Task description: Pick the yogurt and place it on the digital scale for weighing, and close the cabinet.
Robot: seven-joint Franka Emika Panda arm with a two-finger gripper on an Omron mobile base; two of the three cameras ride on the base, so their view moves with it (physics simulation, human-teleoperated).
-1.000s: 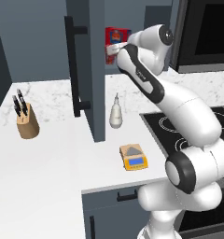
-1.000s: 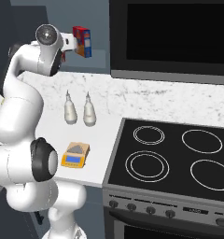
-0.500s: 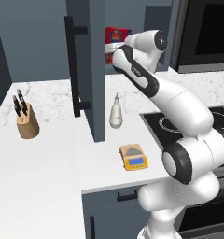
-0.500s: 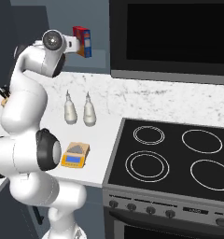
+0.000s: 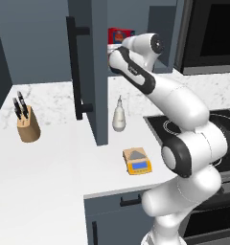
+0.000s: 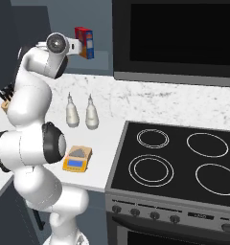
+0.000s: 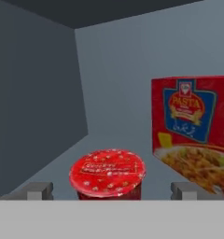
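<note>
The yogurt (image 7: 108,173), a small red cup with a speckled printed lid, stands on the shelf inside the cabinet. My gripper (image 7: 111,191) is open, and its two fingertips sit level on either side of the cup without touching it. The cabinet door (image 5: 89,72) stands wide open, edge-on, with its long black bar handle (image 5: 76,69) facing left. The arm reaches up into the opening beside it. On the counter below lies the yellow-orange digital scale (image 5: 137,161) (image 6: 77,159), its grey plate bare.
A red-and-blue pasta box (image 7: 195,126) (image 6: 85,42) stands right of the yogurt on the same shelf. Two white bottles (image 6: 72,112) (image 6: 91,115) stand behind the scale. A knife block (image 5: 27,124) sits at the left. The stove (image 6: 174,162) is at the right.
The arm has pushed the hand a little further into the cabinet, towards the shelf. The jaws have stayed open.
</note>
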